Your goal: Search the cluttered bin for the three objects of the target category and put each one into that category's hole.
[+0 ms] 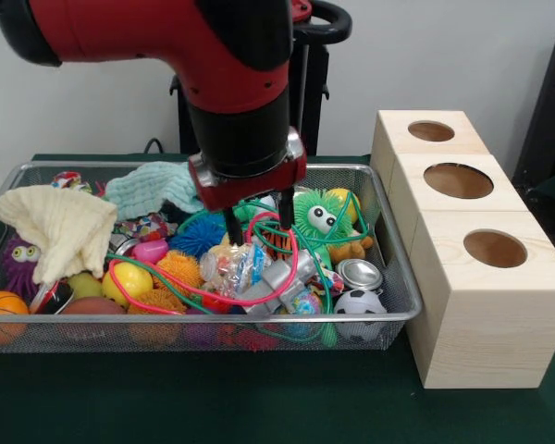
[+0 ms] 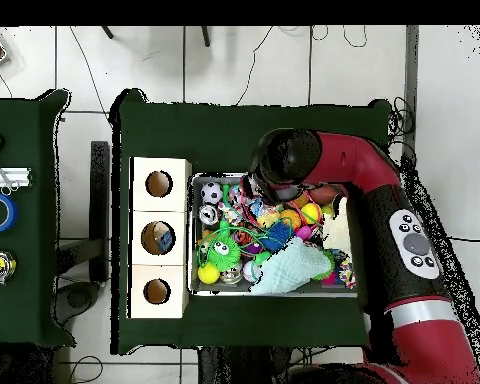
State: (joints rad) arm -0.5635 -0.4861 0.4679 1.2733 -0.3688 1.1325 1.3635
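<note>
— Silver wire mesh, rounded metal rim: the wide shallow bin [image 1: 37, 335] sits mid-table in our front view, heaped with toys. Where is our red and black arm's gripper [image 1: 259, 222]?

— Over the heap's centre, its two dark fingers [image 1: 233, 227] almost fully apart, tips just above a clear crinkly packet [image 1: 236, 266] and looped pink and green cords [image 1: 287, 242]. We see nothing held.

— And the three pale wooden boxes with round holes [image 1: 481, 305]?

— At the bin's three o'clock, touching it. From overhead, the middle hole [image 2: 159, 238] seems to hold something bluish; the other two look empty.

— So we judge perhaps one object placed, two left?

— At best. We cannot tell which category is wanted, and the cream cloth [image 1: 65, 227] at nine o'clock hides some toys.
</note>
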